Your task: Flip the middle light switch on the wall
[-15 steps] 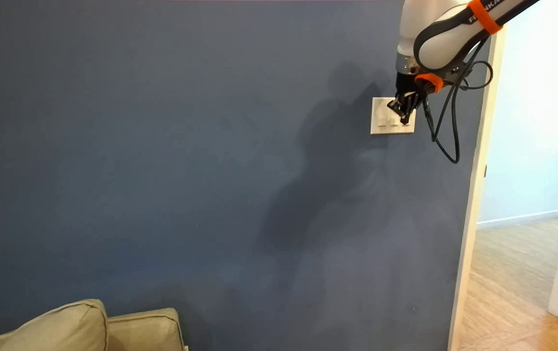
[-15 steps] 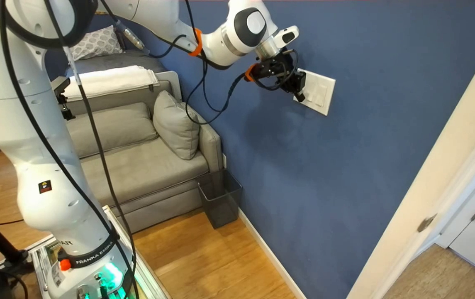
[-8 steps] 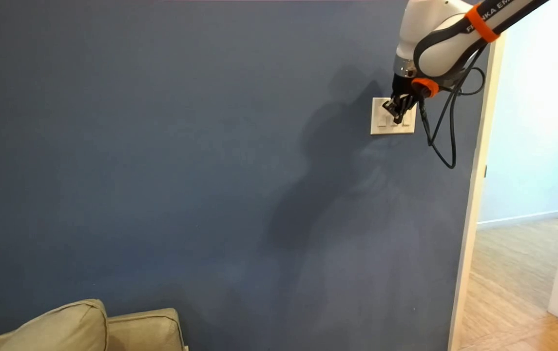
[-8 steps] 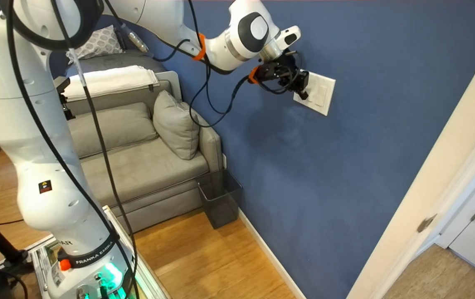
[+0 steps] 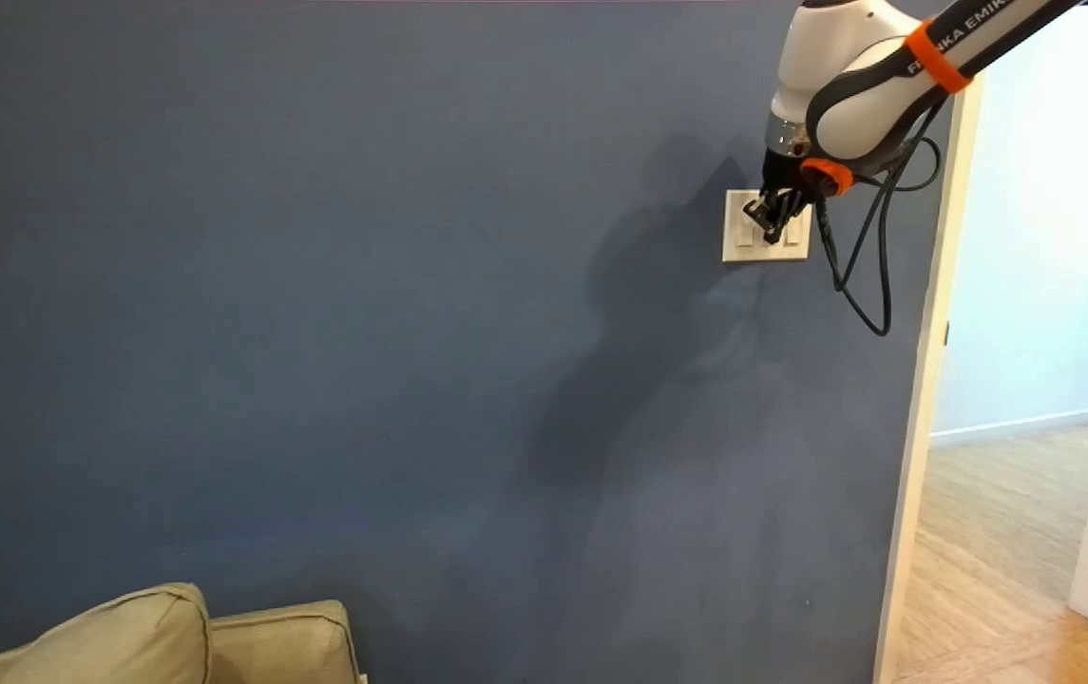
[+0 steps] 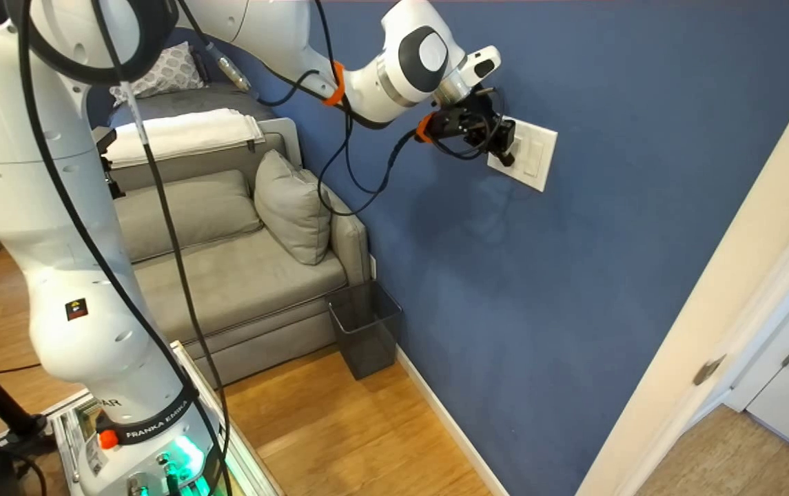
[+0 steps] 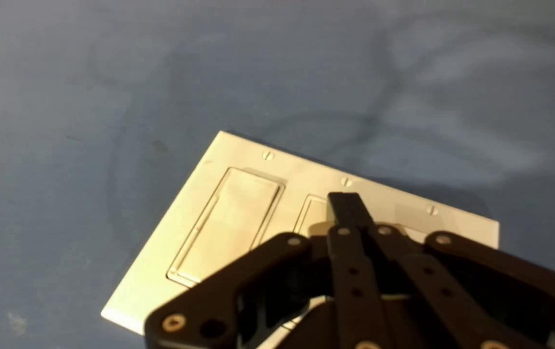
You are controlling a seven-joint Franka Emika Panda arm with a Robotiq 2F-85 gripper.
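Dark blue wall (image 5: 334, 332) is seen at the back, and a cream plate (image 7: 173, 232) is fixed to it near the door frame (image 6: 718, 303). On that plate, the middle light switch (image 7: 314, 213) is partly covered by the gripper (image 5: 772, 235), whose fingers (image 7: 346, 209) are held together as one small tip. Whether it is being touched cannot be told. The tip should be lined up with that switch alone, then pushed in straight and slowly, so both side switches (image 7: 231, 220) are missed.

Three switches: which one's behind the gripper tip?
The middle switch: the gripper overlaps it at the tip, while the left switch and right switch show on either side in an exterior view. Contact: can't tell.
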